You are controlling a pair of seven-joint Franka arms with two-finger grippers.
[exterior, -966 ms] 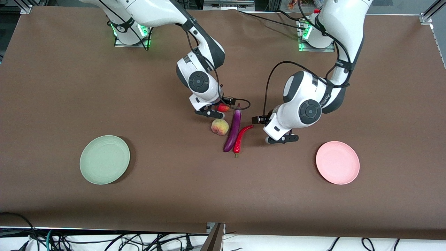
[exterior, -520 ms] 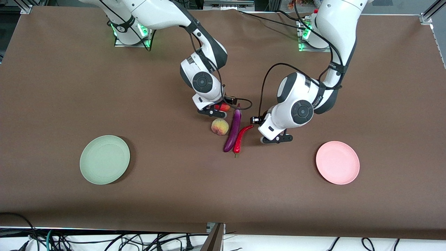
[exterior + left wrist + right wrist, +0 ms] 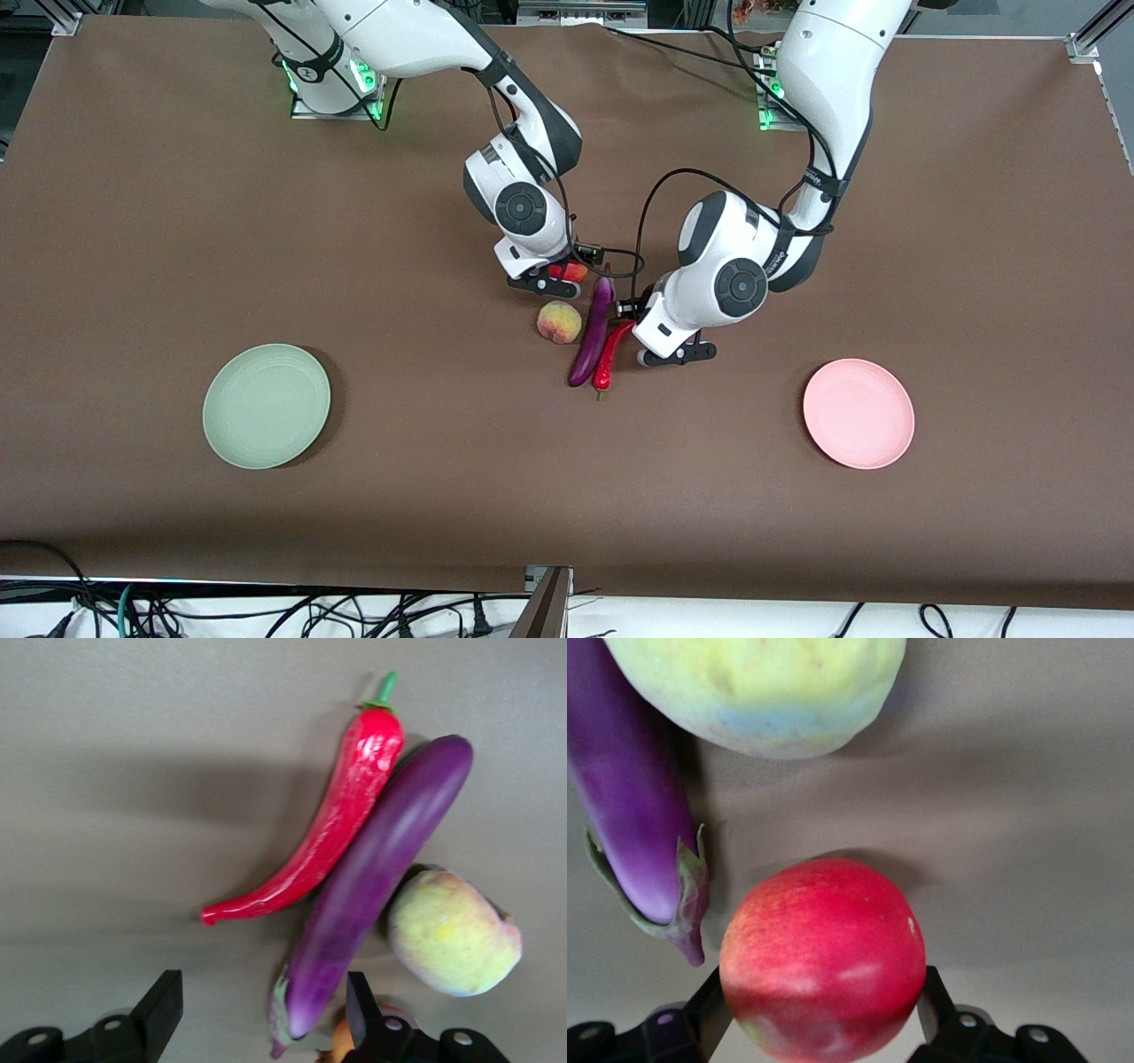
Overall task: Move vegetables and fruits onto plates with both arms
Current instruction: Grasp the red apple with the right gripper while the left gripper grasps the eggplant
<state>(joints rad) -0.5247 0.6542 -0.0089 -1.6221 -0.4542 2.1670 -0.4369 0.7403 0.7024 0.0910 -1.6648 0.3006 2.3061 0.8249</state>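
Observation:
The purple eggplant (image 3: 594, 337), red chili (image 3: 611, 350), peach (image 3: 559, 322) and round red fruit (image 3: 570, 271) lie together mid-table. My right gripper (image 3: 542, 284) is low at the red fruit. In the right wrist view its fingers (image 3: 713, 1005) have closed on the red fruit (image 3: 824, 957), which rests on the table. My left gripper (image 3: 678, 355) is open and empty, just beside the chili toward the left arm's end. In the left wrist view the gripper (image 3: 263, 1028) frames the eggplant's (image 3: 381, 868) stem end, with the chili (image 3: 332, 833) and peach (image 3: 452, 935) alongside.
The mint green plate (image 3: 266, 406) sits toward the right arm's end and the pink plate (image 3: 858, 413) toward the left arm's end, both nearer the front camera than the produce. Brown table cover lies all around them.
My left gripper has moved toward the chili and eggplant from the left arm's end. My right gripper has edged closer around the red fruit. The produce has not moved.

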